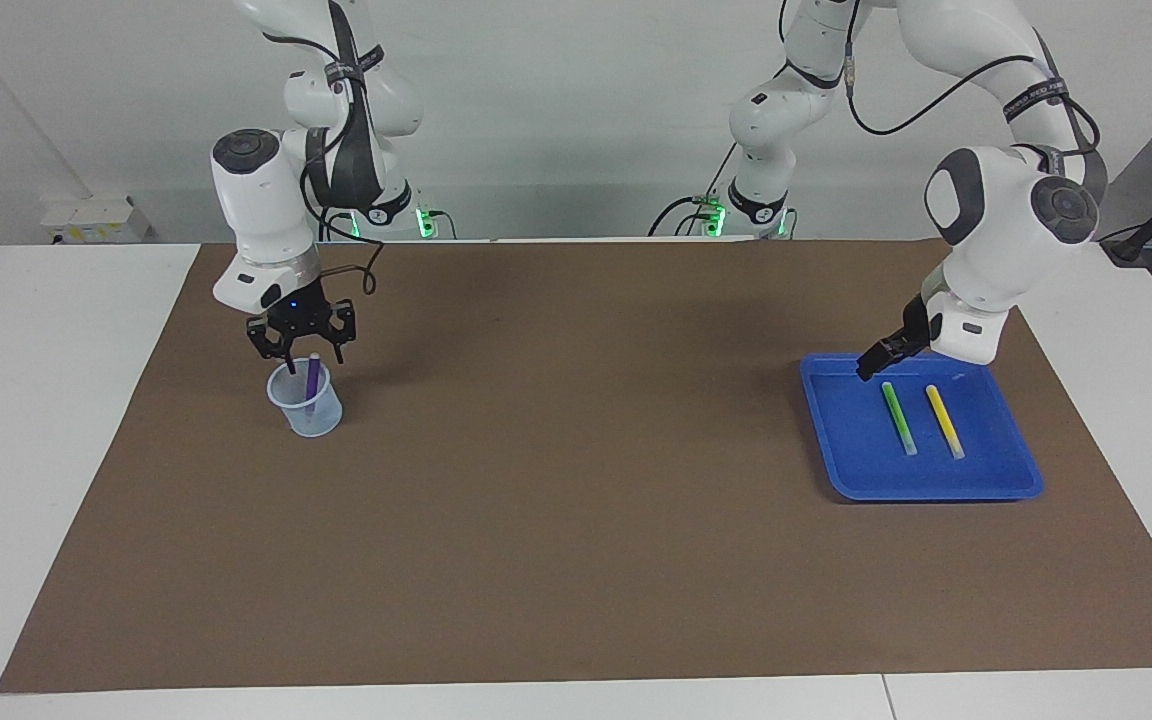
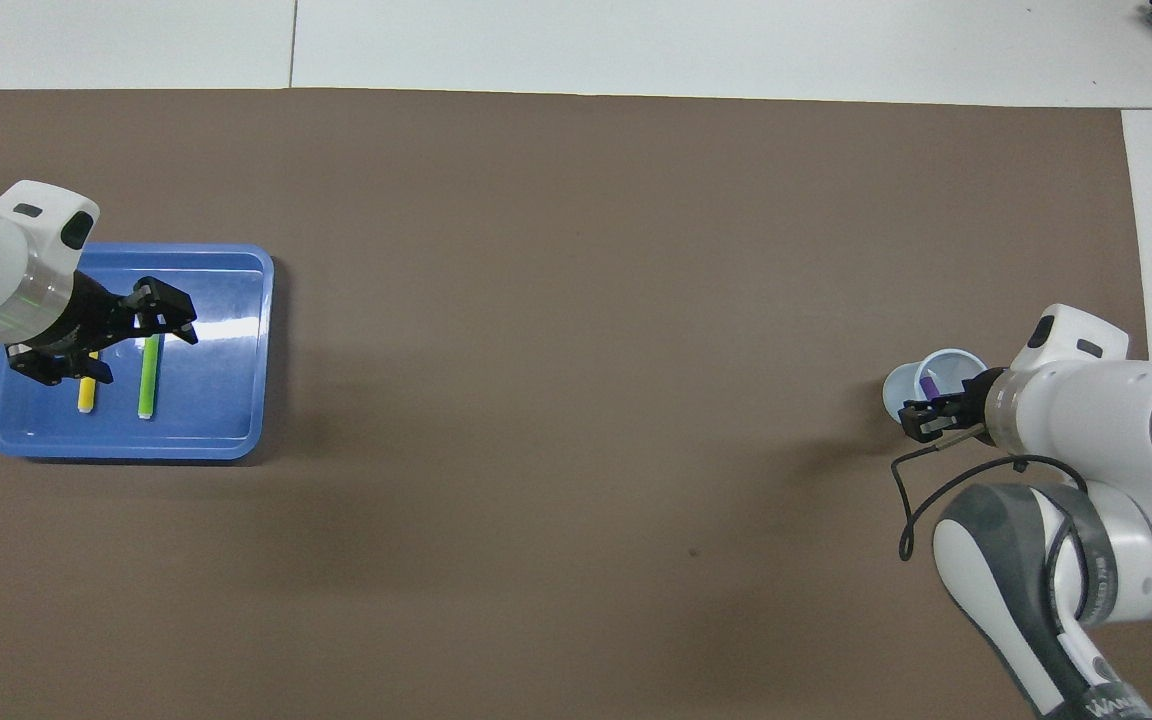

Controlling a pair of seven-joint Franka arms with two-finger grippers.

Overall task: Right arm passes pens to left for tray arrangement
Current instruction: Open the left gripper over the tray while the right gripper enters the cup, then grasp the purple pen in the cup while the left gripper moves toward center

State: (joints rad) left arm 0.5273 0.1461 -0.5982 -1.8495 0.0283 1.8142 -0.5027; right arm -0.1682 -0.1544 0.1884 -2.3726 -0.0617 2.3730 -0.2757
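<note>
**benchwatcher:** Trouble spot for me was the cup (image 1: pixel 305 403). The purple pen (image 1: pixel 312 380) stood leaning inside it, top poking over the rim, and the right pincer (image 1: pixel 297 352) hovered right on top of that tip, fingers either side of it, not clamped on it as far as I could see. My guess: clench off-centre on a slanted pen and it skids along the rim, or the light cup tips and rolls on the bench (image 1: pixel 556 480).

**twoarm_tom:** Agreed, and a lopsided hold would probably make the handover ugly too. What about the other end?

**benchwatcher:** Left pincer (image 1: pixel 868 367) was spread open and empty, up in the air over the blue tray (image 1: pixel 936 485), over the middle of it. Green pen (image 1: pixel 899 417) and yellow pen (image 1: pixel 944 421) lay flat in the tray side by side, not touching, clear of that pincer.

**twoarm_tom:** So two down, one left, I'd reckon.
</note>
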